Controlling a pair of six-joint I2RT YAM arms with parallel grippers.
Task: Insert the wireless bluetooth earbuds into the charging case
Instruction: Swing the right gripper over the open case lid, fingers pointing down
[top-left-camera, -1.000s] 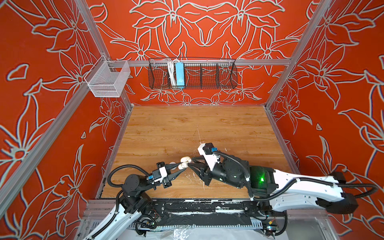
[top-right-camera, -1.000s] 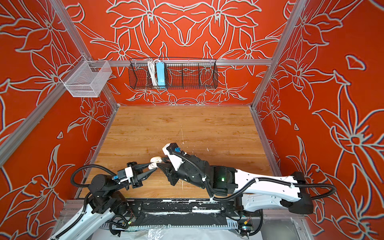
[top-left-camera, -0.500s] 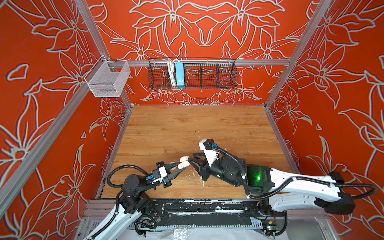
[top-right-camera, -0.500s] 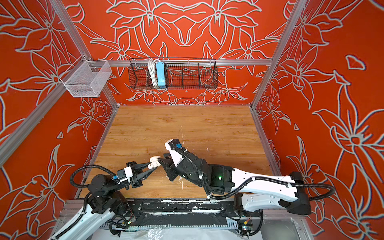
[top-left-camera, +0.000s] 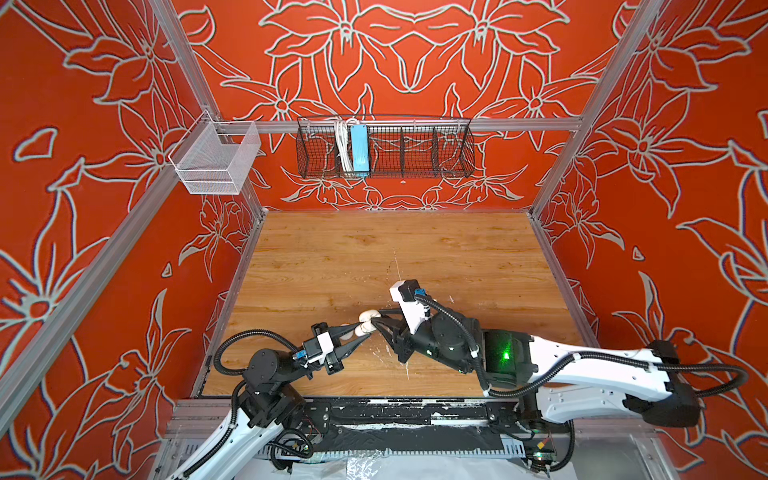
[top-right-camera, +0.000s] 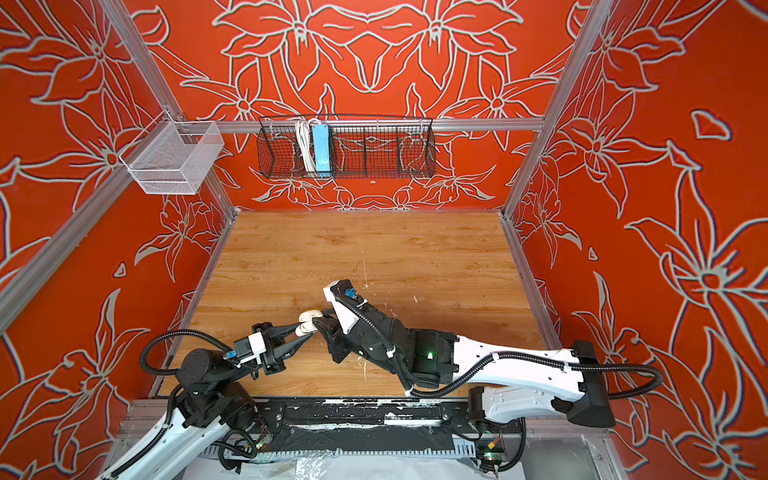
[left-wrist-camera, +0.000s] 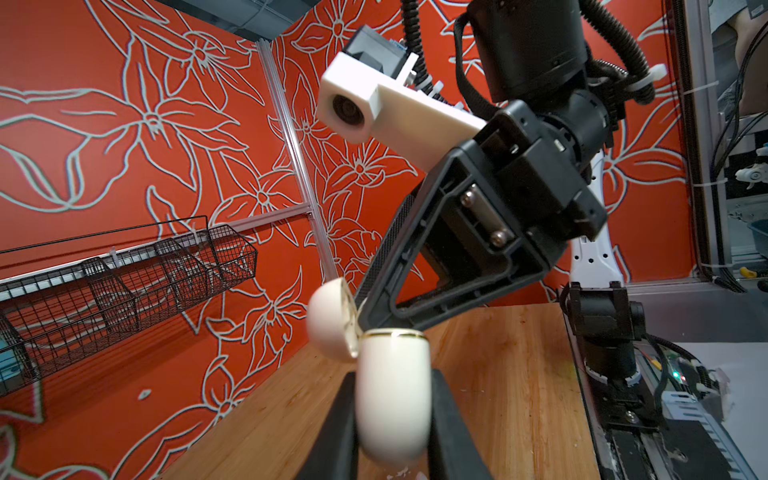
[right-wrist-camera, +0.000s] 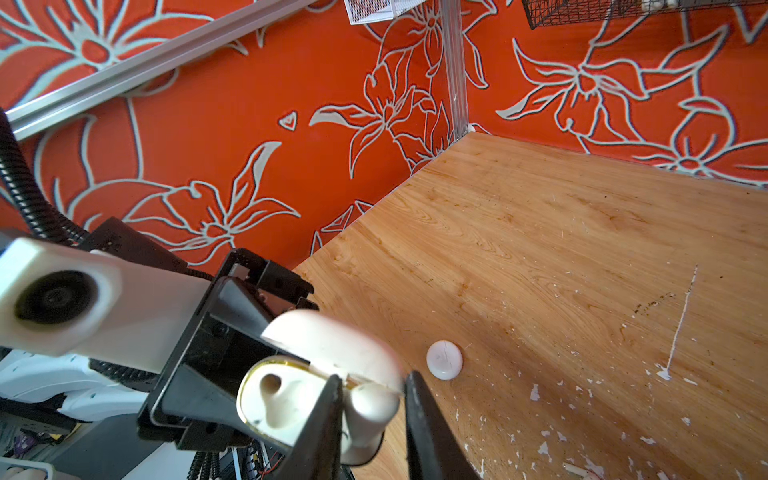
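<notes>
My left gripper (left-wrist-camera: 392, 436) is shut on the white charging case (left-wrist-camera: 392, 395), holding it above the wooden table near the front. The case has a gold rim and its lid (left-wrist-camera: 330, 324) is hinged open. In both top views the case (top-left-camera: 366, 328) (top-right-camera: 306, 328) sits between the two gripper tips. My right gripper (right-wrist-camera: 374, 415) is shut on one small white earbud (right-wrist-camera: 370, 409) right at the case's open mouth (right-wrist-camera: 282, 399), beside an empty socket (right-wrist-camera: 270, 384). The right gripper (top-left-camera: 377, 322) meets the left gripper (top-left-camera: 360, 331) from the right.
A small white disc (right-wrist-camera: 444, 360) lies on the table (right-wrist-camera: 561, 257) just beyond the case, among white paint flecks. A black wire basket (top-left-camera: 384, 147) hangs on the back wall. A white mesh basket (top-left-camera: 216, 160) hangs at the left wall.
The right gripper has moved left and its tips have reached the open case. The left gripper and the case have stayed in place.
</notes>
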